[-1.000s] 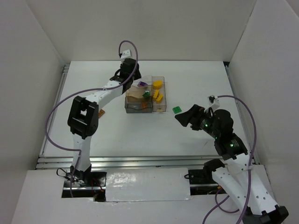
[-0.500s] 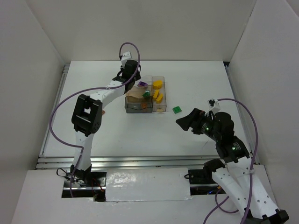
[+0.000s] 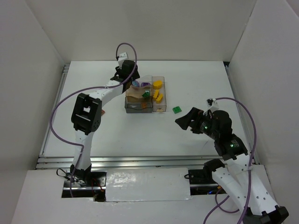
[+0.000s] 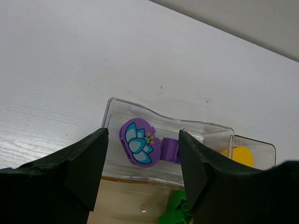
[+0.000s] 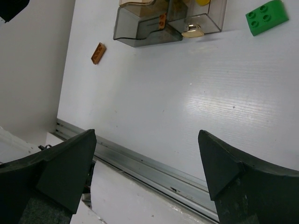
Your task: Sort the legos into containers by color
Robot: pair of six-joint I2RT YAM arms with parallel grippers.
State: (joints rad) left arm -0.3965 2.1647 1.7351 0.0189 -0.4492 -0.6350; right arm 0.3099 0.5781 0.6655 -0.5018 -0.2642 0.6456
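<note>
Containers [image 3: 139,108] are sitting as one joined cluster on the white table [image 3: 117,135] in the overhead view, toward its far middle. The left gripper [image 3: 133,83] is hanging over the cluster's far-left corner, where a purple piece [image 3: 141,85] is showing. Yellow legos [image 3: 158,84] are lying in the far-right bin, and a green brick [image 3: 145,94] is lying in the tan-tinted middle. A loose green lego [image 3: 176,109] is resting on the table just right of the cluster, apart from it. The right gripper [image 3: 183,118] is hovering near that lego, on its near side.

In the left wrist view, the left gripper [image 4: 142,140] is standing partly parted above a clear bin [image 4: 112,108]. The purple piece [image 4: 139,148], rounded and bearing a pale blue flower pattern, is lying inside that bin between the fingers [image 4: 84,168] with a gap on each side, so nothing is being gripped. A small purple brick [image 4: 170,150] is lying against its right side. A yellow piece [image 4: 243,156] is showing in the neighbouring bin.

In the right wrist view, the right gripper [image 5: 147,135] is spreading its fingers wide over bare table and carrying nothing. The green lego [image 5: 266,17] is lying at the upper right, beside the cluster's grey-tinted front bins [image 5: 140,29]. An orange-brown brick [image 5: 98,52] is lying alone on the table to the cluster's left.
</note>
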